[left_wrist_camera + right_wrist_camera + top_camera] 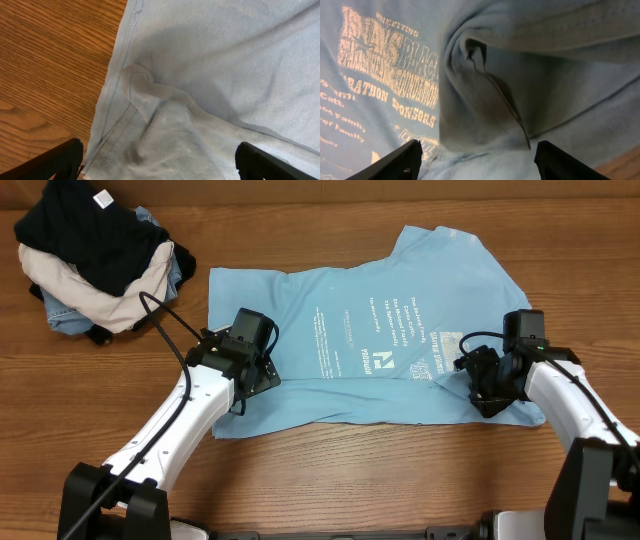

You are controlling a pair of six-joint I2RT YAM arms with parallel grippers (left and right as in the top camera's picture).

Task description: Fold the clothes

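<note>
One heap of three garments sits at the table's [330,480] far left corner: a black garment [85,235] with one white tag [103,198] on top, a cream garment [105,300] under it, and a denim-blue garment [62,315] showing at the edges. The heap lies well apart from the one sky-blue T-shirt [340,380], which is spread out mid-table with its hem to the left and a sleeve at the upper right, its white print running sideways.

Two arms reach in from the near edge, one at each end of the shirt. The left gripper [159,160] hangs over the shirt's hem end, its two fingers [60,160] spread as wide as the wrist view can frame. Nothing is held. Below it lies a small raised pucker [142,82] in the cloth, just inside the stitched hem, with bare wood to the left.

The right gripper [477,160] is over the shirt's near right corner. Its two fingers [402,160] also stand well apart (somewhat less wide than the left's, it seems) and straddle one bunched fold [485,75] beside the lettering without pinching it.
</note>
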